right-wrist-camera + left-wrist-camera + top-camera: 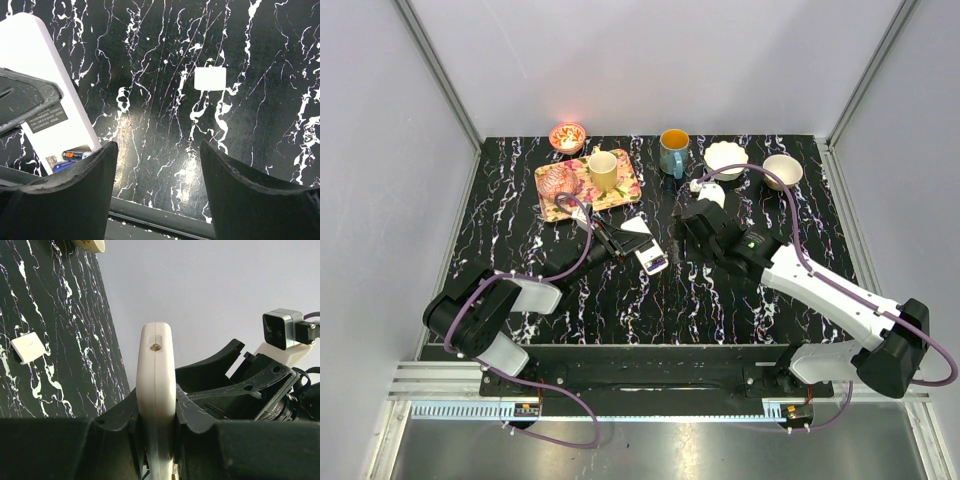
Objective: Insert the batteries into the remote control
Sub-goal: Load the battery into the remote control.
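Note:
The white remote control [156, 370] stands on edge between the jaws of my left gripper [156, 415], which is shut on it. From above, the remote [653, 259] lies mid-table at the tip of that left gripper [620, 244]. In the right wrist view its back [45, 85] faces the camera, and the batteries [74, 155], bluish with a red tip, lie in the dark recess at its lower end. My right gripper [157, 147] hangs open over bare table just right of the remote, holding nothing. In the top view this right gripper [688, 222] is beside the remote.
A small white square cover [210, 78] lies flat on the black marbled table [650, 310]; the cover [28, 347] also shows in the left wrist view. At the back stand a floral tray [625, 190] with a cup, a small orange bowl [567, 136], a blue mug [673, 150] and two white bowls [782, 170].

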Robot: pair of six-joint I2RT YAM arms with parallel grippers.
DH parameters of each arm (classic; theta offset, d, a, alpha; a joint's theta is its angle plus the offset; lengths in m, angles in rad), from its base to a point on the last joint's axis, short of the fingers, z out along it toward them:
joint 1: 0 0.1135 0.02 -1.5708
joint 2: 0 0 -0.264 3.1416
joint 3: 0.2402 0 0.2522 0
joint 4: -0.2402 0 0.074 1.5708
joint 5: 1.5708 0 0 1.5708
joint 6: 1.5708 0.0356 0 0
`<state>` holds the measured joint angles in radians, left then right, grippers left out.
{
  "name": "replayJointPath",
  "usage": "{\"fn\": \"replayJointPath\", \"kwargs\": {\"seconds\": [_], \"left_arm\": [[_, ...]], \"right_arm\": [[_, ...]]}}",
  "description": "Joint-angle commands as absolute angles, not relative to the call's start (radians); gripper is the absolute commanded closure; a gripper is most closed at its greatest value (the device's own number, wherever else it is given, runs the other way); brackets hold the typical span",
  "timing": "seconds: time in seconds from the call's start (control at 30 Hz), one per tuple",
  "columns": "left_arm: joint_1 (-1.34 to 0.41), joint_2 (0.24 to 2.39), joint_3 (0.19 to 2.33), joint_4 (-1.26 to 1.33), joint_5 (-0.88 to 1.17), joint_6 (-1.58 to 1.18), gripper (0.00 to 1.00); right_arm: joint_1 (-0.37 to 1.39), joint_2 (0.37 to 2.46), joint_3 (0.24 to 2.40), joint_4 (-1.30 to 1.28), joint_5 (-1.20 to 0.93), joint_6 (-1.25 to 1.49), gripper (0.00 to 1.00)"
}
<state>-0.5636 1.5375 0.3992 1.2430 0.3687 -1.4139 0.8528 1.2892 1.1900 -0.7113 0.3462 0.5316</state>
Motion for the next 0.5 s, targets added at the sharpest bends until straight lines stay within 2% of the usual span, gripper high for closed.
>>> {"fn": "replayJointPath", "kwargs": {"seconds": [0.0,0.47], "left_arm": [[-0.568,1.516,0.407,1.666,0.353,-1.411,1.0],[-0.568,1.525,0.402,1.664,0.356,-1.413,1.0]], "right_arm": [[0.856,1.29,1.216,-0.657,0.345,0.535,0.28],[0.857,1.304,1.229,-0.646,0.298,0.537,0.31]]}}
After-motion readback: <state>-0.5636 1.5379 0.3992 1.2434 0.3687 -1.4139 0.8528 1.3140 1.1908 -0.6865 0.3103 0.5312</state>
